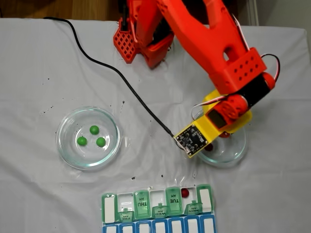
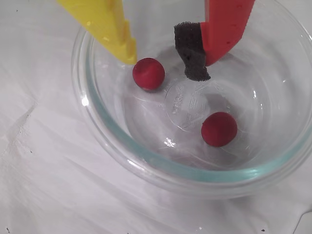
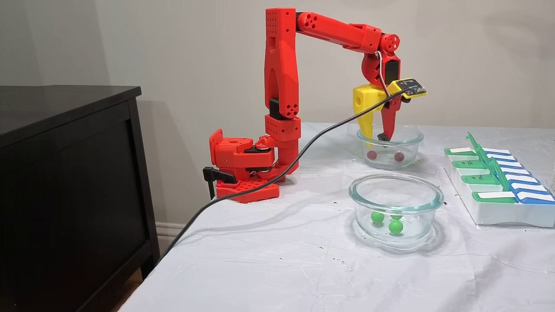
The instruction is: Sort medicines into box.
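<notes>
In a fixed view from above, one small dark red ball already lies in an open compartment of the green translucent weekly pill organizer at the bottom centre of the frame; three glossy green balls wait in a round clear glass dish at left; the red arm reaches down over a second glass dish at right, on the white-covered table; so I judge one of six sorted, five left.

In the wrist view, two dark red balls rest on the dish floor; the pincer stands spread and empty, its yellow finger beside the upper ball, its red finger with a black pad apart from it.

In the side fixed view, the arm arches from its base at centre, wrist bent down, pincer tips dipped inside the far dish's rim; the organizer sits at right, lids raised.
</notes>
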